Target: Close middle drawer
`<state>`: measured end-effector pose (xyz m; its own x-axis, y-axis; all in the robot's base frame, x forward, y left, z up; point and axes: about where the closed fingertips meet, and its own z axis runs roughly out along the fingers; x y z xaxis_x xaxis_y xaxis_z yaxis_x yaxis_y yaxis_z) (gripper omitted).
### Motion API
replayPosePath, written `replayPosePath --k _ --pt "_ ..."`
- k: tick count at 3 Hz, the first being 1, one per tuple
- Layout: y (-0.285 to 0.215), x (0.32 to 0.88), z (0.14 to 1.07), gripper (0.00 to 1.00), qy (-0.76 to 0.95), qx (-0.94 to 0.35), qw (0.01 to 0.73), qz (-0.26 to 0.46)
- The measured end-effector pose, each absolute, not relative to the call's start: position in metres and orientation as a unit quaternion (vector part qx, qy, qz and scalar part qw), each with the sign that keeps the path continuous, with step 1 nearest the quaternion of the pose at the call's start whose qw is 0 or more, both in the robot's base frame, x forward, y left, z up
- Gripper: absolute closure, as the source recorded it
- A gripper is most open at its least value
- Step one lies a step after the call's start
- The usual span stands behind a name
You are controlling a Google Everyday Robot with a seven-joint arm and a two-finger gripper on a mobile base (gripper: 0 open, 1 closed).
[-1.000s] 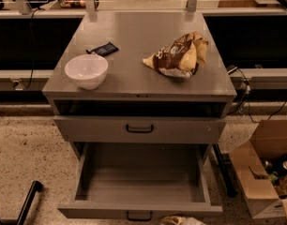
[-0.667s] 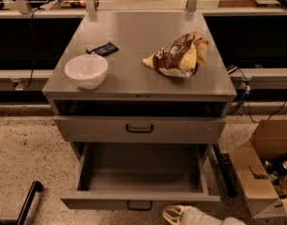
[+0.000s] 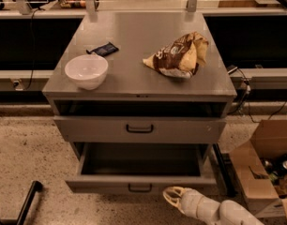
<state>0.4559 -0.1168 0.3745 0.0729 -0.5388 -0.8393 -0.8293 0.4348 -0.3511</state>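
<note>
The middle drawer [image 3: 139, 186] is a grey metal drawer pulled partly out of the cabinet, below the taller top drawer front [image 3: 139, 128]. Its deep tray is bare inside, and a small dark bar handle sits on its low front. My gripper [image 3: 173, 198], cream coloured, is at the bottom of the camera view, just below and to the right of the drawer's handle and close against the drawer front. My white arm runs off to the lower right. The lowest drawer front is hidden under the open drawer.
On the cabinet top [image 3: 143, 50] are a white bowl [image 3: 86, 71], a small dark packet [image 3: 103, 49] and a brown chip bag [image 3: 178, 56]. An open cardboard box [image 3: 268, 165] stands on the floor at the right. A black bar [image 3: 26, 203] is at the lower left.
The middle drawer has slid part of the way into the cabinet. My gripper has come into view from the bottom right and moved up to the drawer front.
</note>
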Motion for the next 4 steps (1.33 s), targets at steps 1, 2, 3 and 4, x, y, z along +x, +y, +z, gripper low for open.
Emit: replayPosePath --k 1,2,3,4 --pt "-0.117 0.459 0.375 1.0 0.666 -0.513 0.524 0.138" --pt "-0.124 0.516 0.381 1.0 0.66 -0.504 0.544 0.123" --pt "-0.124 0.524 0.382 1.0 0.658 -0.503 0.547 0.121" --pt "-0.122 0.559 0.387 1.0 0.652 -0.506 0.553 0.116"
